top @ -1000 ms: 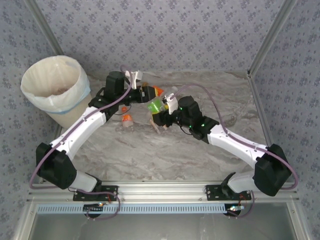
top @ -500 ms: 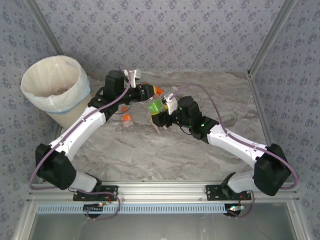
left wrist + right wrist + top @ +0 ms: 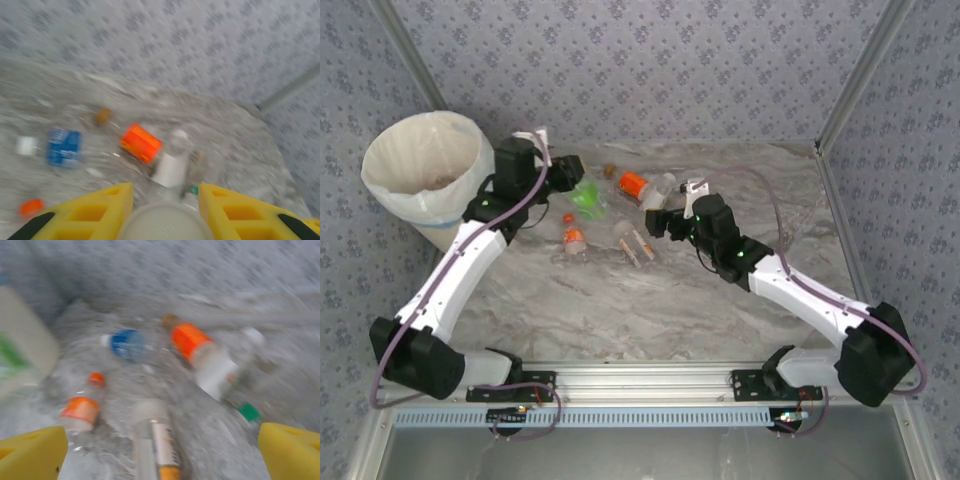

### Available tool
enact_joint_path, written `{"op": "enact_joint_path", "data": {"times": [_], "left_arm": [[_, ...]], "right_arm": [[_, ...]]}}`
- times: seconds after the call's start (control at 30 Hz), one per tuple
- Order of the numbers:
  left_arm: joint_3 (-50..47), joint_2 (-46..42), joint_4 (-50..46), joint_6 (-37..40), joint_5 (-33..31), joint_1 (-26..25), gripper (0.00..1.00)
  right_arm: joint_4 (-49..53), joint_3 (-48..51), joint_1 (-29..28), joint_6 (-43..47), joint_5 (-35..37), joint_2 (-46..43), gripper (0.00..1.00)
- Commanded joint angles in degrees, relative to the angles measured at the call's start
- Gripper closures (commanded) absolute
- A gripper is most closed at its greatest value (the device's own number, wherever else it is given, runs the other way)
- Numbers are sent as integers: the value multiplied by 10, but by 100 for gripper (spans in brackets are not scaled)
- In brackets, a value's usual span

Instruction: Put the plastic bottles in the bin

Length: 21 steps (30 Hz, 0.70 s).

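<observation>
Evidently mid-carry, the left gripper (image 3: 572, 178) pinched a green-labelled bottle (image 3: 586, 197) between near-closed jaws, needing a swing over the bin (image 3: 480, 175) off to their side; the right gripper (image 3: 658, 222) gaped empty above loose bottles (image 3: 192, 342).

- Marbled grey surface (image 3: 650, 310) is lying level, cluttered toward 12 o'clock.
- Orange bottle (image 3: 633, 184) is lying toward 12 o'clock, white bottle (image 3: 658, 192) just beside.
- Orange-capped bottle (image 3: 574, 238) is lying toward 10 o'clock, clear bottle (image 3: 632, 241) at its 3 o'clock.

You saw a cream-beige bin (image 3: 475, 200) lined white, a green-labelled bottle (image 3: 586, 197), an orange-labelled bottle (image 3: 633, 184), a blue-labelled bottle (image 3: 64, 147), an orange-capped bottle (image 3: 574, 238), yellow fingers (image 3: 95, 210), white arms (image 3: 460, 265) with black joints, a grey-veined marble-patterned table (image 3: 620, 300) and lilac-grey walls (image 3: 670, 60) printed with small floral motifs.
</observation>
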State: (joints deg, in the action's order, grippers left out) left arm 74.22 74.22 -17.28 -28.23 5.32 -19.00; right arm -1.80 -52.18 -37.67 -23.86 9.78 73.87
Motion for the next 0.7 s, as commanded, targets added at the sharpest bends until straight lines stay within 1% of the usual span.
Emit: {"op": "enact_joint_path", "data": {"times": [0.0, 0.1, 0.23, 0.27, 0.4, 0.5, 0.57, 0.67], "left_arm": [[42, -39, -10, 37, -85, 24, 100], [61, -52, -7, 67, -121, 43, 100], [109, -52, -17, 108, -174, 76, 100], [122, -54, -19, 114, -195, 83, 100], [167, -58, 5, 183, -282, 85, 100], [197, -38, 29, 240, -355, 99, 100], [226, -14, 16, 255, -373, 125, 100], [254, 18, -9, 243, -376, 172, 100]], "right_arm": [[118, -38, 22, -139, 83, 58, 0], [150, -66, 25, -174, 98, 103, 0], [178, -117, 28, -189, 102, 167, 0], [185, -132, 28, -188, 99, 186, 0], [201, -190, 33, -195, 95, 251, 0], [192, -214, 39, -213, 82, 293, 2], [189, -228, 41, -225, 79, 317, 4], [201, -254, 40, -239, 89, 354, 7]]}}
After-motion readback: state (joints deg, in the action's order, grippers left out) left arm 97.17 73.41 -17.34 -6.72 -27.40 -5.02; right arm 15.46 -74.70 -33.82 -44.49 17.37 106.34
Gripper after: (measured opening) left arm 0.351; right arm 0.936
